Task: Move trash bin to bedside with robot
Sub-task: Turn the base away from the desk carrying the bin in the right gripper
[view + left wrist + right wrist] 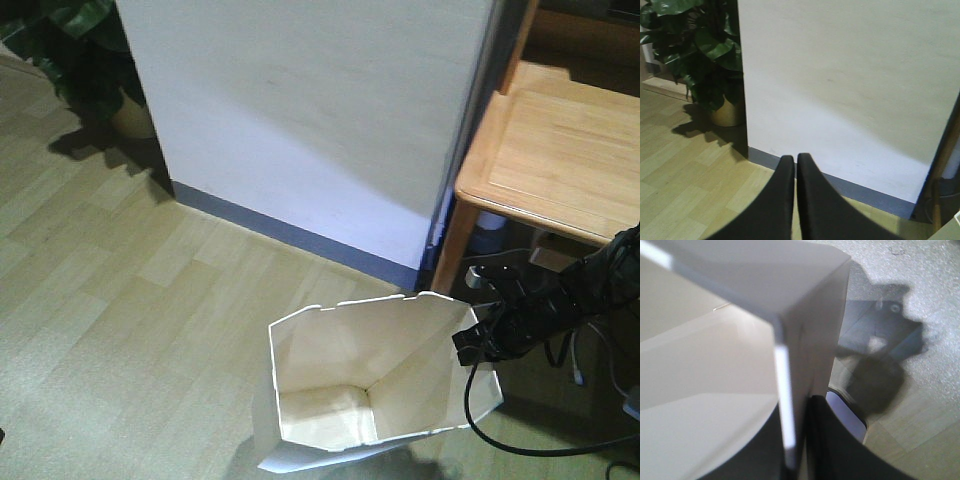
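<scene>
The white trash bin point(340, 365) is held up off the wood floor at the bottom centre of the front view, its angular rim and cream inside facing up. My right gripper point(472, 340), on a black cabled arm coming in from the right, is shut on the bin's right rim. The right wrist view shows the thin bin wall point(715, 365) pinched between the two dark fingers of that gripper point(796, 407), one inside and one outside. My left gripper point(794, 158) is shut on nothing and points at the wall's base. The bedside is out of view.
A white wall block point(310, 120) with a grey skirting stands just behind the bin. A light wooden desk point(560, 150) is at the right, with black cables point(540, 445) on the floor under it. A potted plant point(90, 60) sits at the back left.
</scene>
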Robot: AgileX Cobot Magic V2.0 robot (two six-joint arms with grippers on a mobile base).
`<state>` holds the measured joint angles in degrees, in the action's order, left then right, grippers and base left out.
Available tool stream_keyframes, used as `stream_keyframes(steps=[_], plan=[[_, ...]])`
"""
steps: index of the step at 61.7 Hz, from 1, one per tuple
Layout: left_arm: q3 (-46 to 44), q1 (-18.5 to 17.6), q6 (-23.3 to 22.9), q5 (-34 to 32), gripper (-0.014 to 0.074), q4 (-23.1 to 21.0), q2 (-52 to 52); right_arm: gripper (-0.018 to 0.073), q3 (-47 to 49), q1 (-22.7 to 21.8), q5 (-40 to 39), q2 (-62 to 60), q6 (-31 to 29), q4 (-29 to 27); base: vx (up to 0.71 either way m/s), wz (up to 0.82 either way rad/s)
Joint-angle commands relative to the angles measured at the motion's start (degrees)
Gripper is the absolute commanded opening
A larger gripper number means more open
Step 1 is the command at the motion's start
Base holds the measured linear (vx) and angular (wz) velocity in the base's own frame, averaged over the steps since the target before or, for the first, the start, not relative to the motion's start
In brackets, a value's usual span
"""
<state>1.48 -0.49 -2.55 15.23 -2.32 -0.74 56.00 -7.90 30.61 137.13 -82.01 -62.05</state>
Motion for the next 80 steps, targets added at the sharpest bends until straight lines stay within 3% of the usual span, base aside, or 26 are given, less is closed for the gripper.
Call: stream_keyframes(steps=[1, 80], plan=[[1.1, -0.4, -0.3, -4.0, -0.0006, -0.3, -0.8, -0.0005, 0.6, -0.1, 11.8, -4.2, -0.2, -3.1, 0.04, 0.28], [1.1, -0.4, -0.3, -4.0, -0.0006, -0.3, -0.8, -0.0005, 0.6, -0.1, 11.8, -4.2, -0.2, -3.1, 0.05, 0.41]])
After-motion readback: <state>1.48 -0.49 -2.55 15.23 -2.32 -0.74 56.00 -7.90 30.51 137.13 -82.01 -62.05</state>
